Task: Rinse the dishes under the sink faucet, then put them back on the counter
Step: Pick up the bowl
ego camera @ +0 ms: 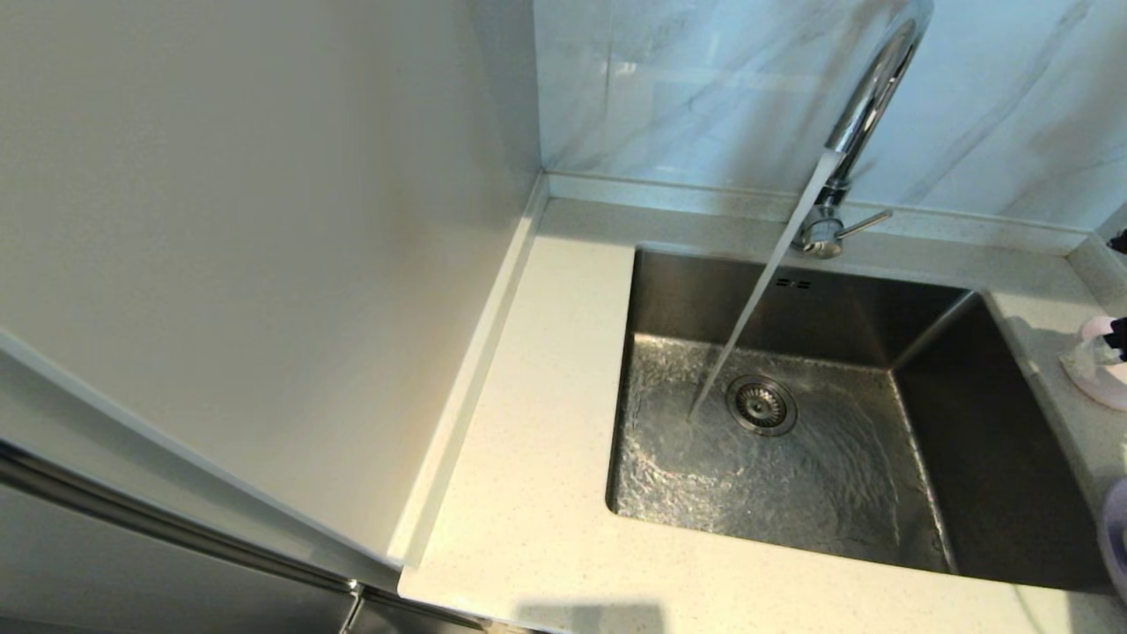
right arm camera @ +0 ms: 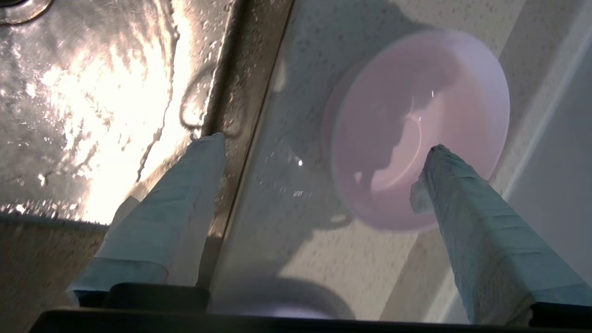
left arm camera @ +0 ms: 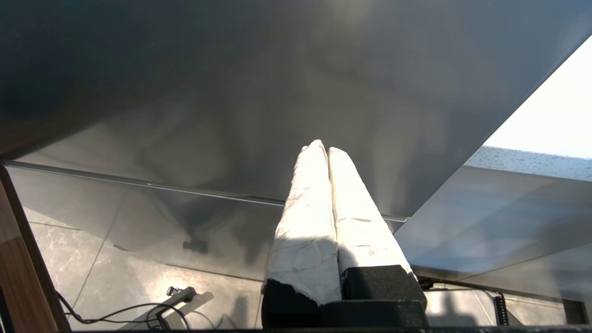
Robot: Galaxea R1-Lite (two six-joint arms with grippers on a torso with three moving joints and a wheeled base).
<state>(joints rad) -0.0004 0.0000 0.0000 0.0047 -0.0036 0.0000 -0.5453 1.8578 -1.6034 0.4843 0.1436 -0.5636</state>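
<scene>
The right claw (right arm camera: 323,148) gapes wide above the pink bowl (right arm camera: 416,129) on the desk (right arm camera: 277,222) (beside the sink (right arm camera: 92,92)). The left claw (left arm camera: 322,150) is pressed closed, parked away.

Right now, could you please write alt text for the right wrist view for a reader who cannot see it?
The right gripper hangs open above the pink bowl, which sits upright on the speckled counter beside the sink. Water glistens on the sink's floor.
</scene>
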